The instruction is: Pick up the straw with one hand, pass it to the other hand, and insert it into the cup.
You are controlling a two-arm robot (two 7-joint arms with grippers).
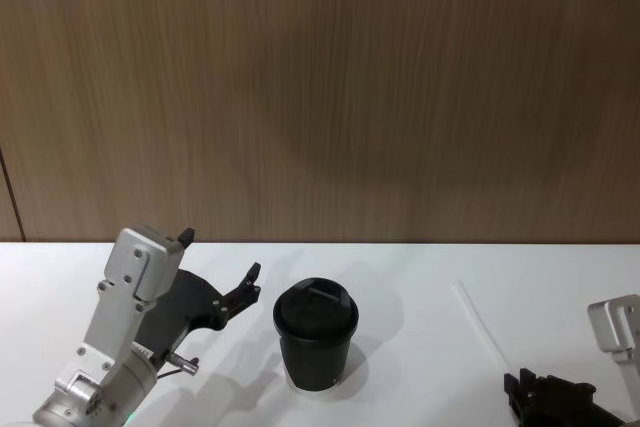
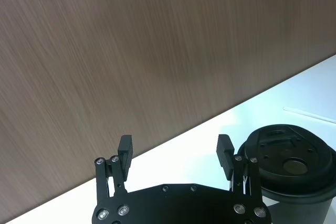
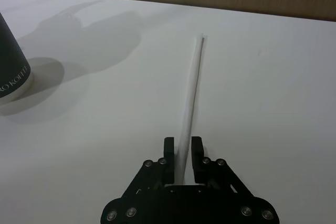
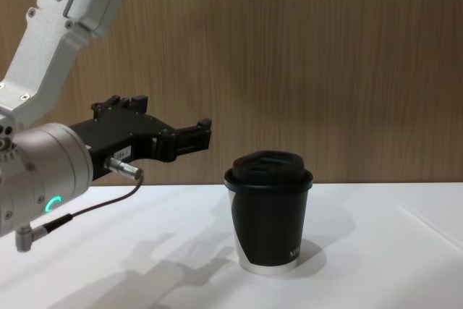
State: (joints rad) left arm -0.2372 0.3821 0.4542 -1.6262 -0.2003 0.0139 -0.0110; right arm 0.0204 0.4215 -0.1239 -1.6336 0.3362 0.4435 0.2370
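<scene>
The white straw [image 1: 482, 332] lies flat on the table at the right, pointing away from me. My right gripper [image 3: 182, 149] is low at its near end, and its fingers are closing on either side of the straw [image 3: 193, 85]. That gripper [image 1: 530, 392] also shows in the head view's lower right corner. The black lidded cup [image 1: 315, 337] stands upright at the table's middle. My left gripper [image 1: 220, 255] hovers open to the left of the cup, above the table, with nothing between its fingers. The left wrist view shows these open fingertips [image 2: 175, 148] beside the cup's lid [image 2: 286, 161].
The white table [image 1: 400, 277] runs back to a brown wood-grain wall [image 1: 320, 87]. Open tabletop lies between the cup and the straw. From the chest, the left gripper [image 4: 202, 135] hangs level with the top of the cup [image 4: 269, 211].
</scene>
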